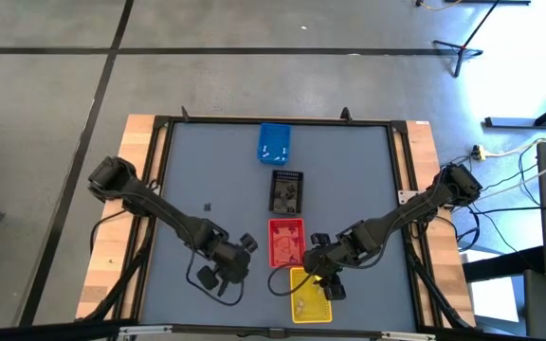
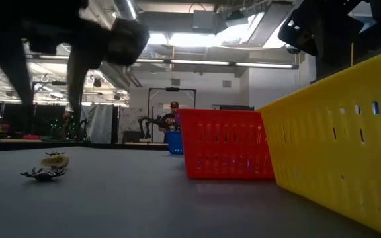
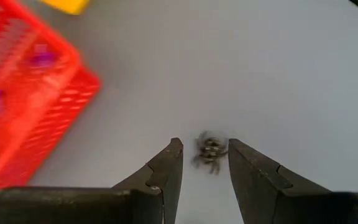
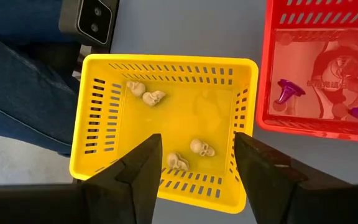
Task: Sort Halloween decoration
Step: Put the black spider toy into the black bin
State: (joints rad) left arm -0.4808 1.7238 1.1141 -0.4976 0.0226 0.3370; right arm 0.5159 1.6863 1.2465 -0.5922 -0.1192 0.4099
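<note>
Four cream skulls lie in yellow tray under right gripper, jaws apart, empty. Left gripper jaws apart, high above dark spider on desk.

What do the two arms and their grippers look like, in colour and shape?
Both arms are dark, almost black, built of slim jointed segments with rounded joint housings. The left gripper and the right gripper each have two black, wedge-shaped fingers that taper to the tips. A black cable loops beside the left arm.
</note>
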